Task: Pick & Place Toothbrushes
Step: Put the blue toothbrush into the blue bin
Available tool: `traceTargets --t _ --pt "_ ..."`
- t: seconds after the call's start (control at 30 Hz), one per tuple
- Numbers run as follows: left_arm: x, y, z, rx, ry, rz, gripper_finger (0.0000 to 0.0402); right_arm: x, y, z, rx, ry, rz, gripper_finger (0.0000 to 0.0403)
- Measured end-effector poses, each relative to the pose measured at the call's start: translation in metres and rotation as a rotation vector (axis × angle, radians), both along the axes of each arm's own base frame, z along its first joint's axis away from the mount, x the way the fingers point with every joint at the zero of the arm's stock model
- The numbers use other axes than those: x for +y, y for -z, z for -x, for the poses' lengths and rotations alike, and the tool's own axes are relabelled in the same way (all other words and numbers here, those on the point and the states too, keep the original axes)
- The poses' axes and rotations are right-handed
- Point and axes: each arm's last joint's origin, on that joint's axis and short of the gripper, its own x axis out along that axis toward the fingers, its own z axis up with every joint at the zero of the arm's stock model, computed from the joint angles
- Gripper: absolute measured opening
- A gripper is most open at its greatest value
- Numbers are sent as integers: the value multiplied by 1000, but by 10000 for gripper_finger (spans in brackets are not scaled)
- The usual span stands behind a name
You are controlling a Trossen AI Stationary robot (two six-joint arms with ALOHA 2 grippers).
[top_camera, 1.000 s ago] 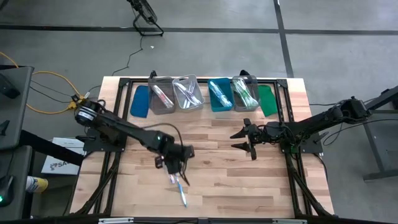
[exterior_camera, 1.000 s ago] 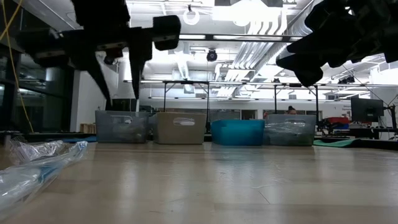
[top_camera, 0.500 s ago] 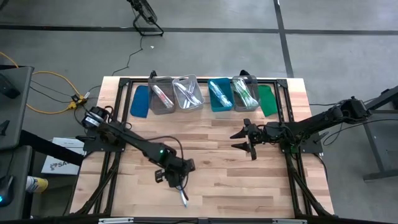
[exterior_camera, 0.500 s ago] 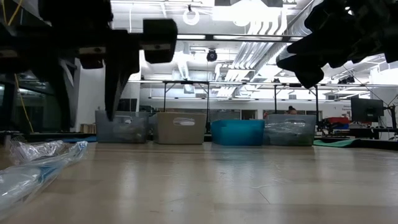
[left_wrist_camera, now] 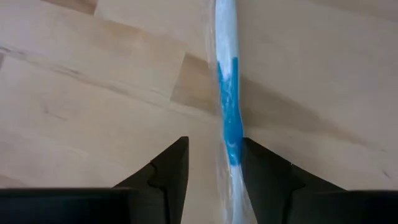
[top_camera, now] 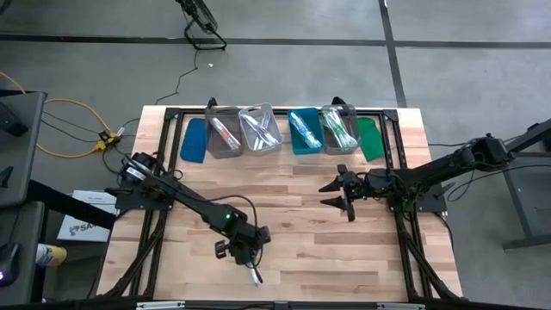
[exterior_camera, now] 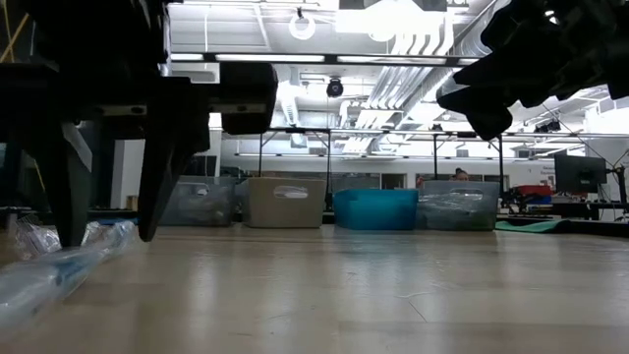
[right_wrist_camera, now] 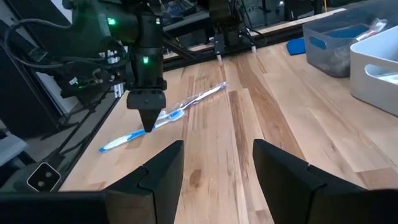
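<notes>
Two toothbrushes, one of them blue-handled, lie sealed in clear wrappers, flat on the wooden table near its front edge. My left gripper points steeply down over the blue-handled one, open. One finger stands on each side of the wrapped handle, tips close to the table. The right wrist view shows the same toothbrush running under the left gripper. Farther right and higher, my right gripper waits open with nothing between its fingers. More toothbrushes lie in the bins at the back.
A row of bins stands along the far edge: clear, grey, teal and clear. A blue lid lies at its left end and a green lid at its right. Bare wood lies between the arms.
My left gripper has moved toward the table's near edge and down, tipping steeper, until its open fingers straddle the blue-handled toothbrush. The toothbrush has stayed where it lay.
</notes>
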Motion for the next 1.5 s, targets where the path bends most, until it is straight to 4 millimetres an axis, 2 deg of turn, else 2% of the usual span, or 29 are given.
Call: traceTargets --t 0.73,1.03,1.2,1.5 --pt "1 3 3 65 -36 11 138 0 1 0 10 4 1 185" --pt "5 4 1 19 -47 -76 138 0 1 0 10 4 1 185" --pt "14 4 -3 13 -94 -91 138 0 1 0 10 4 1 185" --pt "14 -5 -1 57 -73 -90 138 0 1 0 13 4 2 185"
